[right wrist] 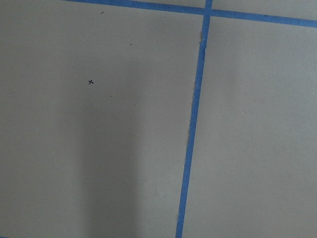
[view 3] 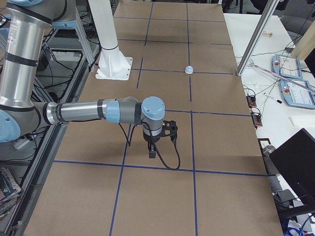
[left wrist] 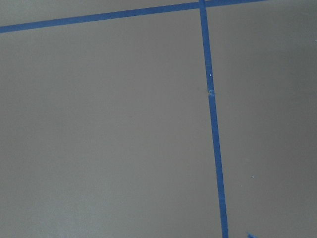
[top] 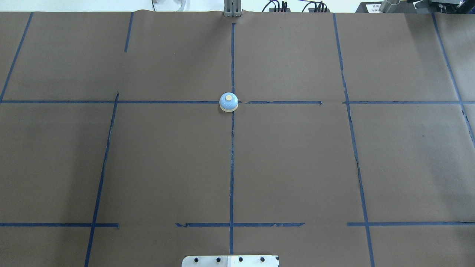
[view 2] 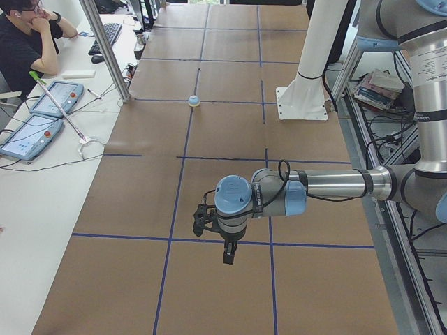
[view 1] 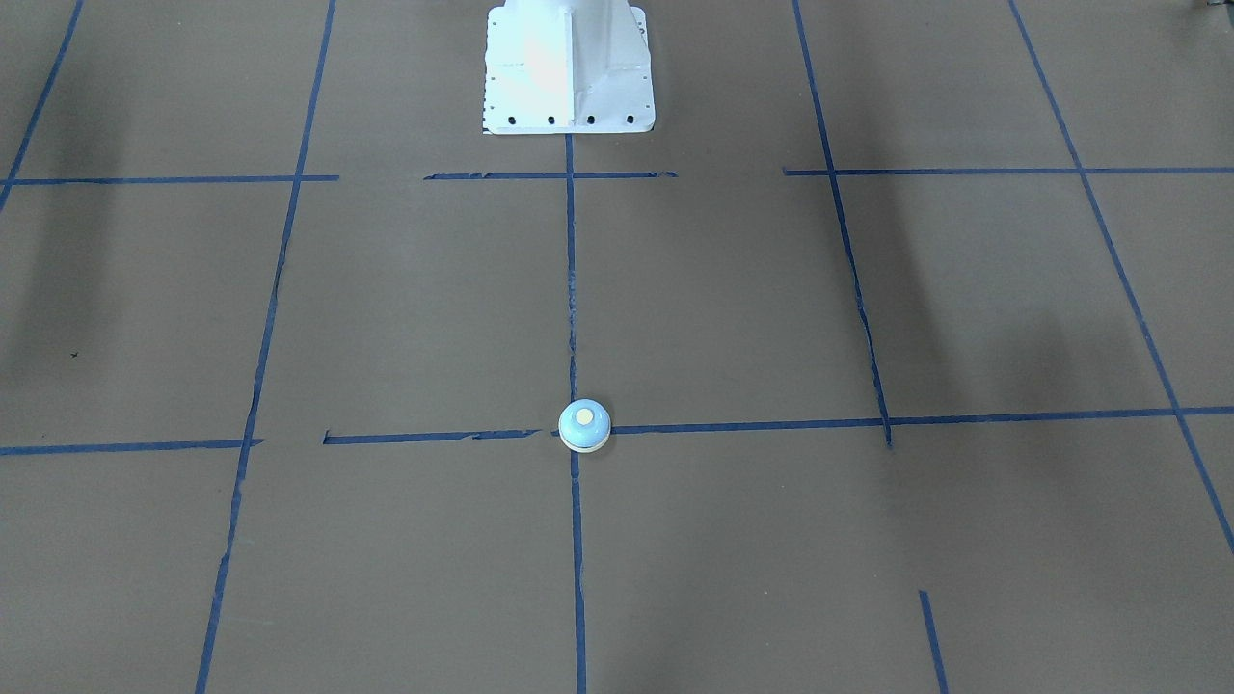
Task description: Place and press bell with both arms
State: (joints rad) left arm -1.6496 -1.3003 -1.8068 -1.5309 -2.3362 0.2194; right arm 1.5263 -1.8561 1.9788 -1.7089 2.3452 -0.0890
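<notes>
Bell position: the bell (top: 228,102) stands upright on the brown-papered desk (top: 297,167), on a crossing of blue tape lines (top: 232,167). It is midway between the desk's left and right ends, nearer the far edge than the robot's edge, and well clear of every corner.

Left gripper: the left gripper (view 2: 228,251) is seen only in the left side view. It hangs above the desk toward the left end, well apart from the bell. Whether its fingers are apart or together cannot be told.

Right gripper: the right gripper (view 3: 152,150) is seen only in the right side view, above the desk toward the right end and equally far from the bell. Its finger state cannot be told either.

Wrist views: only paper and tape are shown, so the bell is not yet sighted by either arm.

Risk, knock: the small, light bell could be pushed off its crossing if it is approached too low or with the fingers together.

Risk, slip: the dome is rounded, so a grasp placed high on it could slide off.

Risk, press: an off-centre push on the cream button could tilt the bell or skid it across the paper.

Risk, collision: both arms must converge on one small thing, so contact between the wrists is possible if the moves are not staggered.
</notes>
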